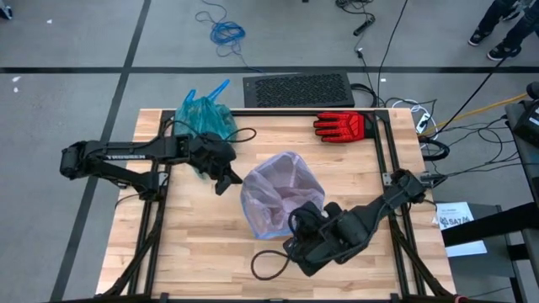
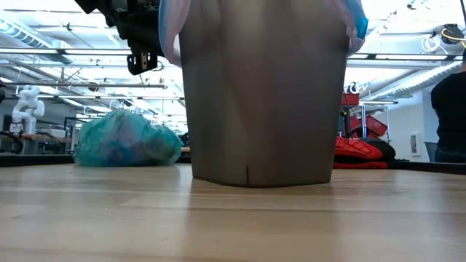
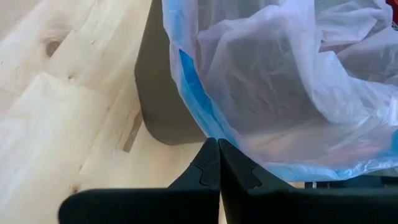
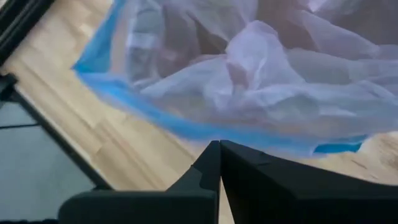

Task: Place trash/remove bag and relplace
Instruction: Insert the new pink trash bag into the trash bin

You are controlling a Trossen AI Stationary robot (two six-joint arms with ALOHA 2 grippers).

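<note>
Pink bag [image 1: 278, 195] lines bin [image 2: 262, 94] btwn both grippers | L gripper [image 1: 227, 179] fingers together, empty | R gripper [image 1: 296, 220] pinched together at bag rim | teal bag [image 1: 202, 118] behind L

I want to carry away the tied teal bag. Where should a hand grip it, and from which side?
Grip the teal bag by its tie handles, which stick up from the bundle toward the far table edge. Probably best to come from above: the body below looks soft and bulging, and the left hand is nearer.
</note>
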